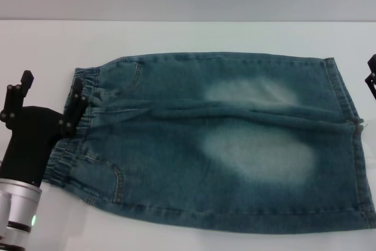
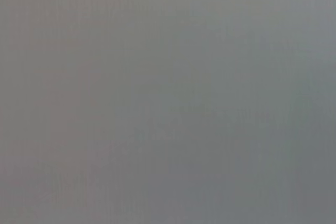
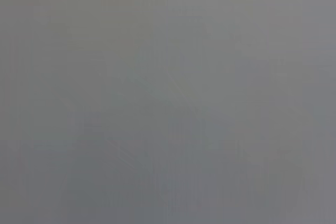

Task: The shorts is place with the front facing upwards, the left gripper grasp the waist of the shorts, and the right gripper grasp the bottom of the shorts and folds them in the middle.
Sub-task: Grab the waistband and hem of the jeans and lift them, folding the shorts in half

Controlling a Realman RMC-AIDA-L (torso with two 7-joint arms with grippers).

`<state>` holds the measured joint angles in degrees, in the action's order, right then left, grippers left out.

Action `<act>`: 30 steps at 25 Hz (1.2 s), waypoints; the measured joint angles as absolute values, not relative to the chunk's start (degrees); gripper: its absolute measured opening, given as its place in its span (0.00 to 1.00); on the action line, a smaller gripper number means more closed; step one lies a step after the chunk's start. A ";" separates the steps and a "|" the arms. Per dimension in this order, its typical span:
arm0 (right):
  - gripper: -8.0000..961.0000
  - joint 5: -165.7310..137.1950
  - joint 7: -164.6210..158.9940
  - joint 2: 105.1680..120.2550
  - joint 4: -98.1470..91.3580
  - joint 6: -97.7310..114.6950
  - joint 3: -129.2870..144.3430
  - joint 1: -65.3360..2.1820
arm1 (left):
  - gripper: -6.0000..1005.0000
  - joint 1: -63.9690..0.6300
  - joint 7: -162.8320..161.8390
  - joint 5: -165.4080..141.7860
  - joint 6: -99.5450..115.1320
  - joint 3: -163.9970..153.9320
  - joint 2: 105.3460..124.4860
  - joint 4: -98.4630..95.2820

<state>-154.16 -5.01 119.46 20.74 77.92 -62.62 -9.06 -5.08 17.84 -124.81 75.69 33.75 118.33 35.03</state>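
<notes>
Blue denim shorts (image 1: 223,139) with pale faded thigh patches lie flat on the white table (image 1: 176,36) in the head view. The gathered waist (image 1: 88,95) points left and the bottom (image 1: 352,139) hems point right. My left gripper (image 1: 50,95) stands open at the waist; one of its fingers (image 1: 77,99) hovers over the band's edge and the other is off the cloth to the left. Only a black tip of my right gripper (image 1: 371,74) shows at the right edge, just beyond the hems. Both wrist views are plain grey and show nothing.
The table's far edge (image 1: 188,20) meets a grey wall behind. Bare white tabletop surrounds the shorts at the back and at the left.
</notes>
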 joint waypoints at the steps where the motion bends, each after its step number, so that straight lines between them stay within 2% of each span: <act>1: 0.76 -154.16 -5.01 119.45 20.75 77.85 -62.61 -9.08 | 0.82 -5.08 17.84 -124.81 75.69 33.75 118.33 35.03; 9: 0.76 -154.16 -5.50 119.41 21.16 76.92 -62.55 -9.37 | 0.81 -5.14 17.84 -124.81 75.35 33.75 118.28 35.68; 13: 0.76 -154.25 -7.92 118.78 26.05 69.21 -62.59 -8.37 | 0.81 -4.49 18.88 -124.81 72.76 33.96 117.98 38.25; 16: 0.76 -154.44 -8.17 117.13 36.19 56.27 -63.20 -5.95 | 0.80 -3.35 22.26 -124.83 67.45 35.56 117.50 43.29; 20: 0.76 -155.14 -8.01 113.98 53.39 40.63 -65.13 -1.06 | 0.79 2.33 28.96 -125.00 51.28 42.01 115.08 59.81; 23: 0.76 -158.02 -7.94 113.15 66.17 26.45 -69.42 2.35 | 0.79 7.50 33.18 -125.06 33.00 49.94 114.16 73.66; 25: 0.76 -160.39 -7.91 113.56 73.62 15.82 -72.67 4.02 | 0.79 10.46 34.12 -125.02 19.93 56.43 114.90 80.94; 27: 0.76 -162.31 -7.83 114.27 80.03 6.96 -75.33 5.23 | 0.78 12.73 34.16 -125.03 4.89 64.13 116.74 86.88; 30: 0.76 -164.61 -7.54 115.12 87.16 -5.18 -78.10 5.67 | 0.78 13.20 32.87 -124.94 -12.69 73.26 118.04 91.71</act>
<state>-164.61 -7.54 115.12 87.16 -5.18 -78.10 5.68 13.20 32.88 -124.94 -12.69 73.26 118.04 91.71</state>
